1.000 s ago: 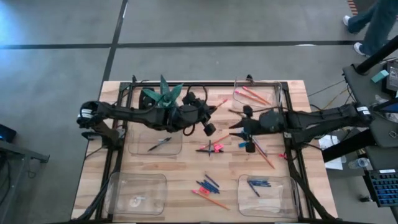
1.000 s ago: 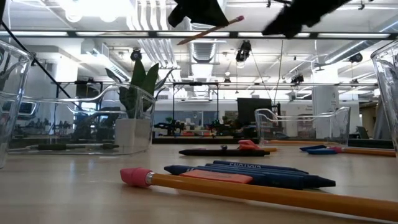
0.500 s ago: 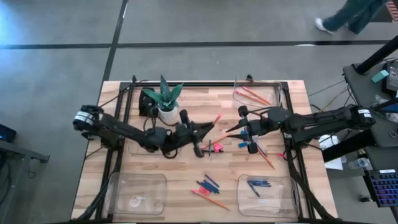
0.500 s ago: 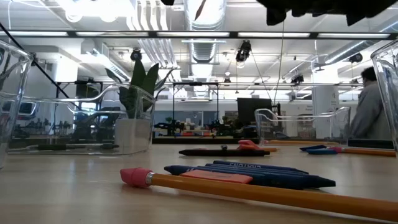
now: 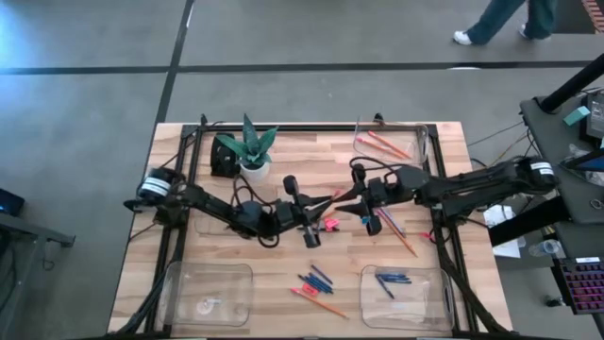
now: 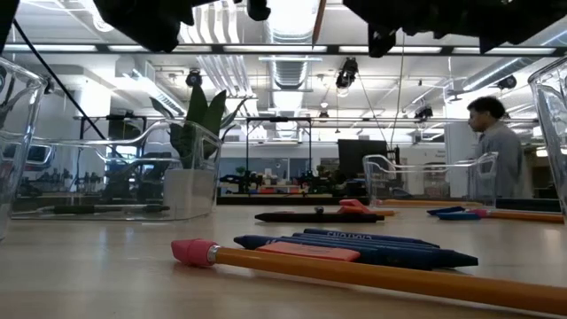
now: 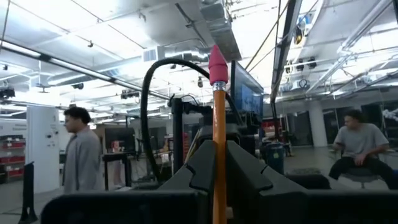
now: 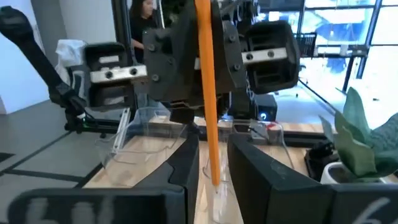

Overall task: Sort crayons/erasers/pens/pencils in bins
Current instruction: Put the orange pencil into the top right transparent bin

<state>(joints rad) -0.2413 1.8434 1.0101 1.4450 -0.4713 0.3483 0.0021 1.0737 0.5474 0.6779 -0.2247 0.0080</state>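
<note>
An orange pencil with a pink eraser on top stands upright in the air above the table's middle. My left gripper is shut on it. My right gripper is open and faces it from the right. Its fingers stand on either side of the pencil's lower end, and a gap shows beside the shaft. In the low view the pencil's tip hangs between the two dark grippers. Loose crayons and a pencil lie flat on the table. My left gripper pinches the pencil's shaft between its two fingers, which lie across it. The fingers come from the table's left, slanting upward. The pencil is lifted clear of the table and stands upright, with a long eraser end above the fingers.
Clear bins stand at the far right with pencils, near right with blue sticks, near left and under my left arm. A potted plant is at the far left. Pink bits lie mid-table. People move beyond the table.
My left gripper has risen a little and gone toward the table's near side, tipping upward. The pencil has turned from slanting, eraser to the right, to upright. My right gripper has moved toward the table's left and tipped up toward level, closing in on the pencil.
</note>
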